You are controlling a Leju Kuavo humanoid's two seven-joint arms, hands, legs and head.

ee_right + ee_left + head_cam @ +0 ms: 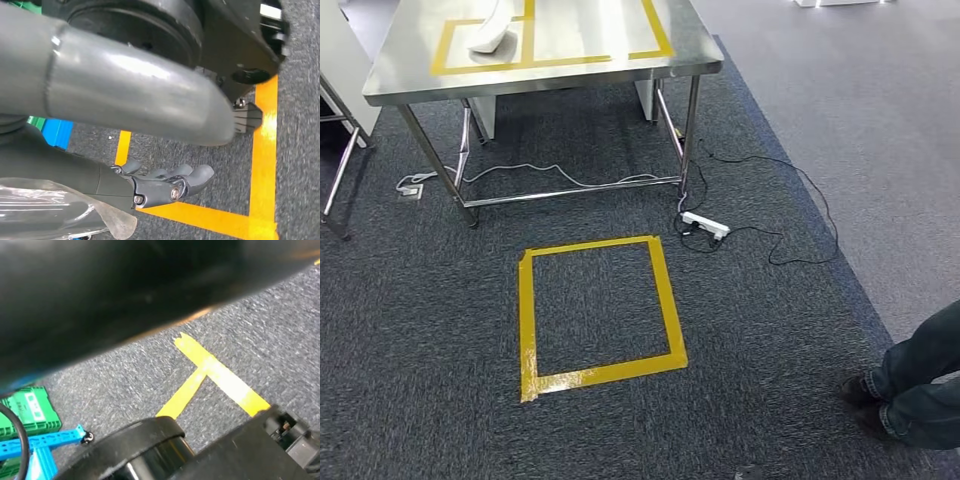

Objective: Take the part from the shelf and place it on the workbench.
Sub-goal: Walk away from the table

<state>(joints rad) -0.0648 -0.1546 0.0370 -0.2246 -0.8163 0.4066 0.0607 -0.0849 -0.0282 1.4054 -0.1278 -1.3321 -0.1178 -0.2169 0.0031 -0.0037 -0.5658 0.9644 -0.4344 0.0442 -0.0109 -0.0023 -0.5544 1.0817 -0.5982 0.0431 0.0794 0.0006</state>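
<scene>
White part on the steel counter, hands hanging over carpet

The white part (pixel 495 32) lies inside the yellow tape outline at the counter (pixel 546 75) left end. The right hand (pixel 170 182) holds nothing, its fingers stretched nearly straight above a floor tape square (pixel 599 315). I cannot tell the left hand's state.

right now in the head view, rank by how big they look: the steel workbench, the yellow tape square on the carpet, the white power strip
1. steel workbench, though cut off at the top edge
2. yellow tape square on the carpet
3. white power strip, smallest by far
</scene>
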